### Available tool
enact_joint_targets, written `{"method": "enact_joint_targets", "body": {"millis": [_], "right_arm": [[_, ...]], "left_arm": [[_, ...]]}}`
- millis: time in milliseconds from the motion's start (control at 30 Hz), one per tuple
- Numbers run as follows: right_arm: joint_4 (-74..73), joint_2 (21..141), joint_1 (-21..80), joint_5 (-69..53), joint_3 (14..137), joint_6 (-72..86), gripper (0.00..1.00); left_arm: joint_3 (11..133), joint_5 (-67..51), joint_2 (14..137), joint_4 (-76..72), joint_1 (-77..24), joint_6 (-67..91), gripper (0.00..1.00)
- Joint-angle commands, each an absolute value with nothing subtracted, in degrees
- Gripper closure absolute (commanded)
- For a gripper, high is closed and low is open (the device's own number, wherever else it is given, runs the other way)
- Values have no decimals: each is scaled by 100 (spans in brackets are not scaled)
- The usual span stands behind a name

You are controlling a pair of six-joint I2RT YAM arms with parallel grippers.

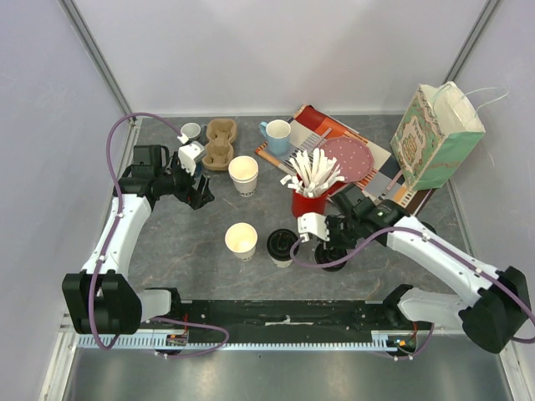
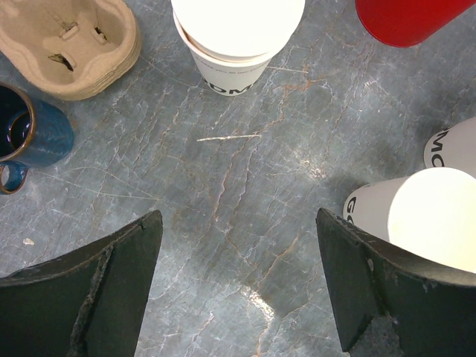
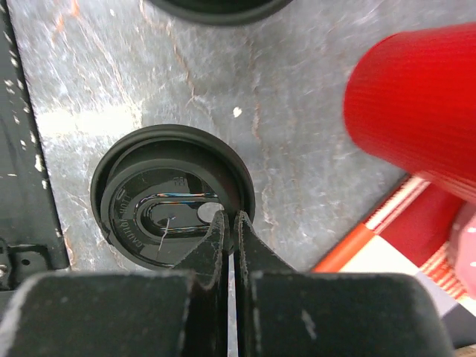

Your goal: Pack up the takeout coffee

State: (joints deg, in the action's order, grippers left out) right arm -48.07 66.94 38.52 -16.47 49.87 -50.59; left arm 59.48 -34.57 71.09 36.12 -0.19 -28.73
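Two cream-white paper cups stand open without lids, one at mid-table (image 1: 243,174) and one nearer (image 1: 241,240). A third cup with a black lid (image 1: 282,246) stands beside the near one. My left gripper (image 1: 201,192) is open and empty above bare table (image 2: 238,223), with the far open cup (image 2: 238,37) ahead of it and the near open cup (image 2: 439,216) by its right finger. My right gripper (image 1: 322,238) is shut on the rim of a black lid (image 3: 160,216). What lies under that lid is hidden.
A red cup of white stirrers (image 1: 311,199) stands just behind my right gripper. A cardboard cup carrier (image 1: 220,142), a white mug (image 1: 191,132), a light blue mug (image 1: 276,134) and a dark blue mug (image 2: 30,134) sit at the back. A green gift bag (image 1: 439,134) stands back right on printed papers (image 1: 351,159).
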Motion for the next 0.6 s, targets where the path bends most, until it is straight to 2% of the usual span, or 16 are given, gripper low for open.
{"method": "enact_joint_targets", "body": {"millis": [0,100,267,367,567], "right_arm": [[-5290,6381,3885,-2132,6080,-4651,100],[-5152,6495,4025,-2679,6994,-3940,100],[-3827,6898,4947,-2435,7857,-2578,100],[-3578,7688,5396,-2058,8495,-1699,100],[-4849,9683,5686,-804,10237,-844,100]], "left_arm": [[6082,-3498,7014,3559,-9,-3006,10],[6100,-3489,7014,3551,-9,-2971,10],[6082,-3402,6996,3551,-9,-2848,10],[6047,-3182,6978,3551,-9,-2725,10],[5941,-2830,6917,3568,439,-2505,9]]}}
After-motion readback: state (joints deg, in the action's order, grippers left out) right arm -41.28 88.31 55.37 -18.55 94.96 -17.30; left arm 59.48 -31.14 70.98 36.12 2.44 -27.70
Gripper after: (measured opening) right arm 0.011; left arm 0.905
